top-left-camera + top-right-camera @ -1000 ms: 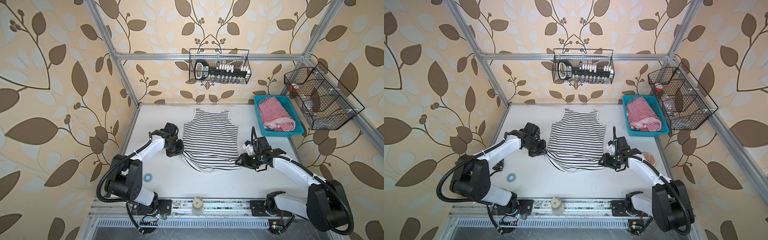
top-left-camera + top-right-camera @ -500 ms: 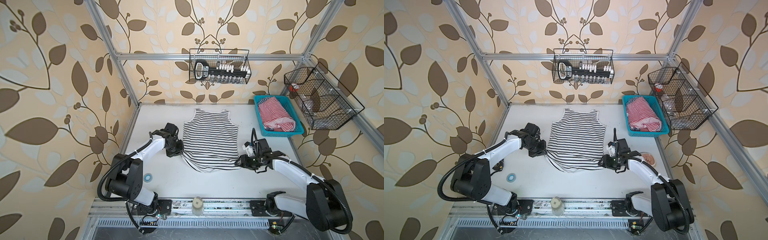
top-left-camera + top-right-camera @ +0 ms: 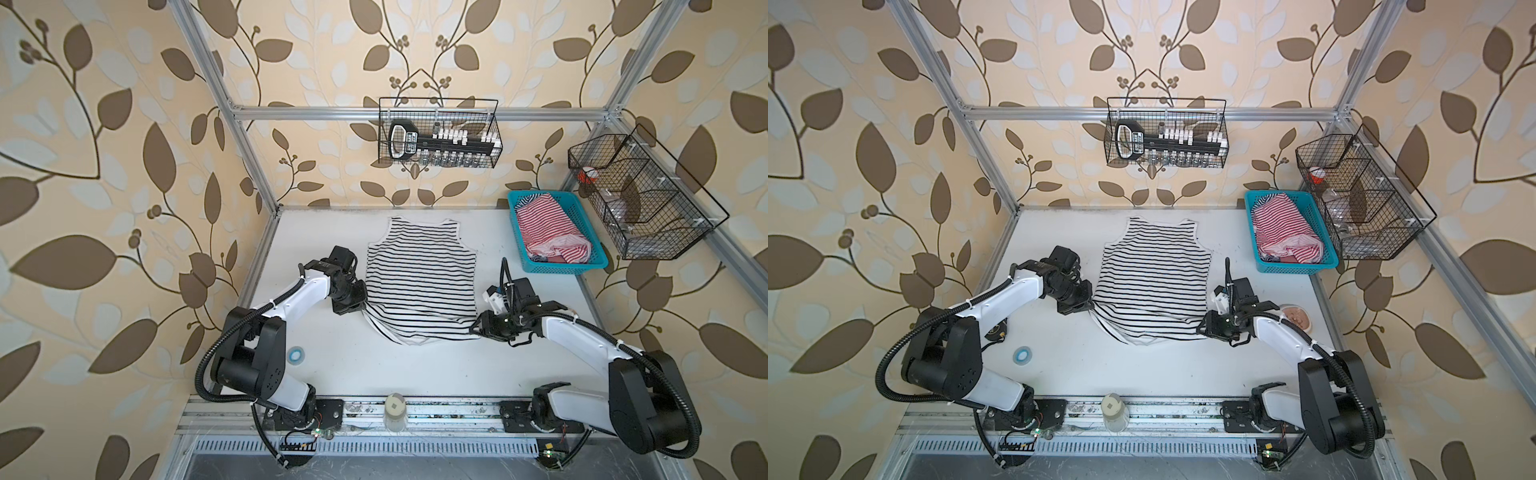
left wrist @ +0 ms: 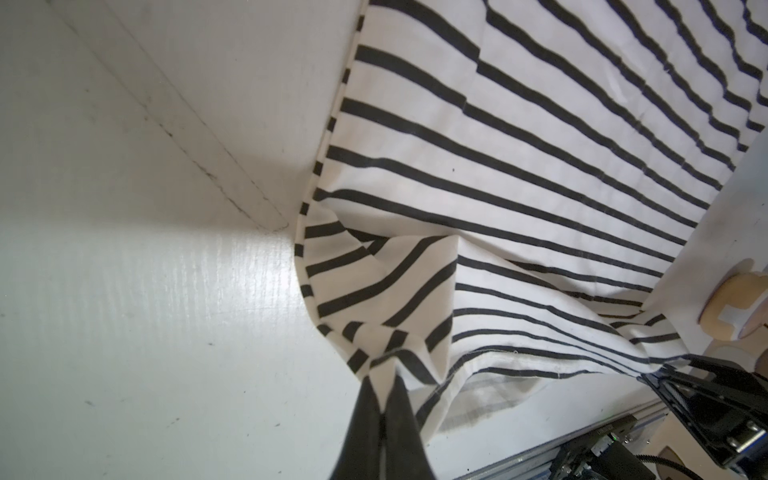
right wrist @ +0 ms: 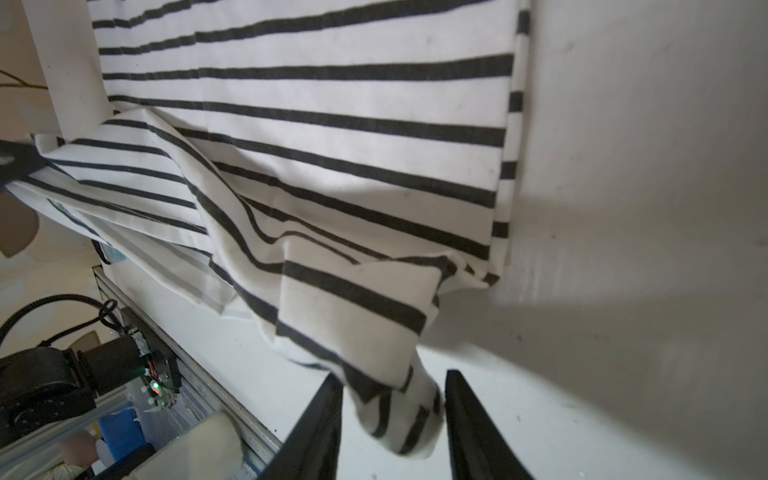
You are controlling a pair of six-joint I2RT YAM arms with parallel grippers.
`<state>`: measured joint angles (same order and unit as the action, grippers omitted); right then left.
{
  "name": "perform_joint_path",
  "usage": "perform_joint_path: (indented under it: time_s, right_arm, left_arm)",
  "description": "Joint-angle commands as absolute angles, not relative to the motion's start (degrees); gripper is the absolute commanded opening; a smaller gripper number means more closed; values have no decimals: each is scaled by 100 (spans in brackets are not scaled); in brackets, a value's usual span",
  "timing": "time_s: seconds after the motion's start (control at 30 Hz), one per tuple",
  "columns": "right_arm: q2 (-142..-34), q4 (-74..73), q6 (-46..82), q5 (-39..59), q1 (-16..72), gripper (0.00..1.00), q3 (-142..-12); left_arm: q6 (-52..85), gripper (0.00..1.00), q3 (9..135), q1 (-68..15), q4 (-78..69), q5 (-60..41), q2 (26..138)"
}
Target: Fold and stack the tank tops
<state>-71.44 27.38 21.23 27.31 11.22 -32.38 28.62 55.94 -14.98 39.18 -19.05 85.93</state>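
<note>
A blue basket (image 3: 557, 266) sits at the far right corner of the white table (image 3: 407, 374), and the red-striped tank top (image 3: 548, 230) lies crumpled inside it, well apart from both arms. Behind it a black wire rack (image 3: 648, 199) hangs on the right wall, and a second wire basket (image 3: 438, 133) full of small items hangs from the back rail. On the table near the left arm's base lies a small blue tape roll (image 3: 296, 355); at the front rail stands a pale capped bottle (image 3: 395, 409). In a top view a shallow dish (image 3: 1296, 316) rests just beyond the right arm, close to the table's right edge. None of these sits between the grippers and the cloth.

The black-striped tank top (image 3: 419, 278) lies spread in the middle of the table, neckline toward the back wall, hem toward the front and rumpled along its lower edge. The left gripper (image 4: 384, 399) is at the hem's left corner with its jaws pressed tight together on a pinch of the fabric, which tents up from the table toward the tips. The right gripper (image 5: 392, 409) is at the hem's right corner, jaws standing partly apart with a hanging fold of the striped cloth between them; the fold seems to touch one finger (image 5: 469, 415), though from this angle I can't be sure the jaws actually clamp it.
</note>
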Motion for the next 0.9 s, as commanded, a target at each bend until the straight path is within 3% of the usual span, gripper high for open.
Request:
perform_joint_path:
  time_s: [0.0, 0.13, 0.27, 0.37, 0.87]
  right_arm:
    - [-6907, 2922, 2135, 2786, 1155, 43, -3122]
    - [-6852, 2905, 2159, 2795, 1159, 32, -3111]
    - [-6881, 2963, 2178, 2834, 1202, 9, -3132]
    - [-6798, 3136, 2199, 2821, 1216, 0, -3177]
    - [-5830, 4642, 2465, 2743, 914, 0, -3579]
  left_arm:
    - [2786, 0, 5624, -1513, 4013, -1863, 8598]
    - [2781, 0, 5616, -1514, 3999, -1873, 8596]
    - [2786, 0, 5616, -1518, 4017, -1872, 8563]
    - [2789, 0, 5616, -1514, 4058, -1872, 8509]
    - [2680, 0, 5453, -1521, 4758, -1739, 7497]
